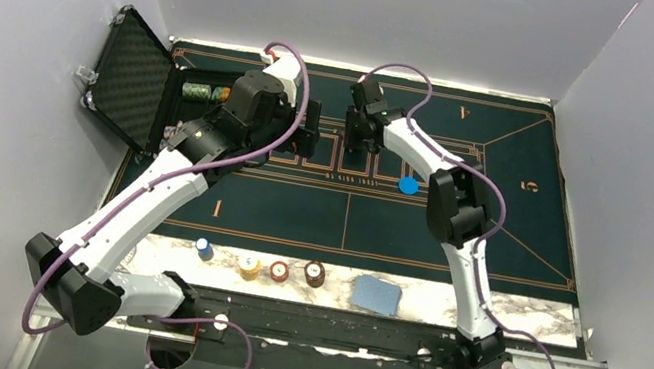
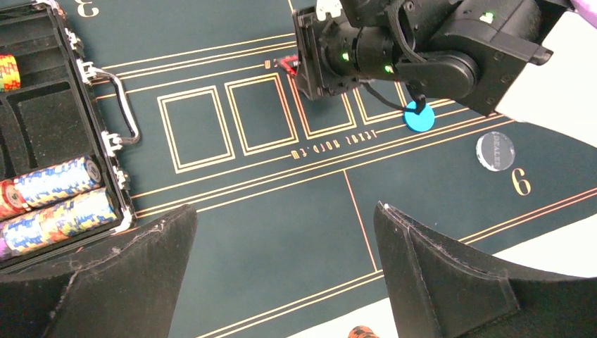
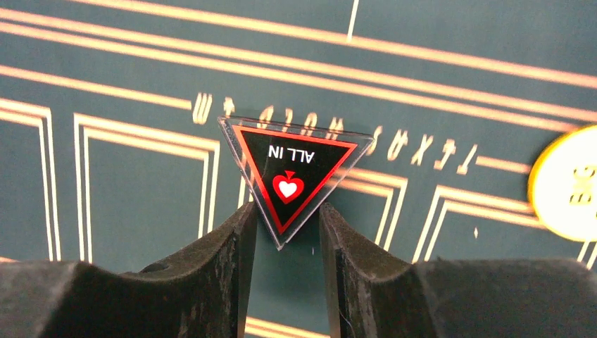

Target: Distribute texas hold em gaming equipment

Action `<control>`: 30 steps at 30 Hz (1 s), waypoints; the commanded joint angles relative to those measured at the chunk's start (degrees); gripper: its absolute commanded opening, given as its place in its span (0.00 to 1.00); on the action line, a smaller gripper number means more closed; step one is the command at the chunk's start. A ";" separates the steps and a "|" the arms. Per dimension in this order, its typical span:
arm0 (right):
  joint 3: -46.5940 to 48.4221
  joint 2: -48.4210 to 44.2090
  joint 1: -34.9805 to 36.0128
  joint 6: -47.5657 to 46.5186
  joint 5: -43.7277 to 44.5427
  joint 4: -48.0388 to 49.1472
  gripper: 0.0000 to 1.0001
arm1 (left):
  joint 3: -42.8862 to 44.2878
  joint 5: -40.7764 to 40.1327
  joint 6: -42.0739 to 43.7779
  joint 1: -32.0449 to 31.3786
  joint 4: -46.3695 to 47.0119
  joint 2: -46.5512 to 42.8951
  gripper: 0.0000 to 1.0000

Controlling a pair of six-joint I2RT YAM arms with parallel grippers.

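Table [image 1: 523, 316] — felt mat [image 1: 297, 215], case [image 1: 131, 74], chips [image 1: 279, 271], cards [image 1: 377, 295]

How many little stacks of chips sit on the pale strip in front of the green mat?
4, in a row left of the blue cards: blue stack, yellow stack, red stack, brown stack nearest the cards. Others could be hidden.

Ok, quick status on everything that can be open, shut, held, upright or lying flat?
case: open.
left end effector: open, empty.
right end effector: shut on one corner of the ALL IN marker.
ALL IN marker: pinched by that corner.
card deck: stacked, face down.
chip stacks: upright.
blue disc: flat on the mat.
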 commanded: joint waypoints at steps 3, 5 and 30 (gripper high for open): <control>9.55 8.37 -0.91 -1.30 6.89 2.86 0.40 | 2.34 -2.24 1.65 -0.12 -2.10 1.20 0.99; 12.07 10.20 -1.47 -2.37 4.94 4.92 0.40 | 2.35 -2.41 1.70 -0.14 -2.59 1.28 0.99; -13.97 -17.85 -10.54 -12.78 -4.08 -11.70 1.00 | -1.23 -0.98 -0.99 -0.09 -0.89 0.16 0.99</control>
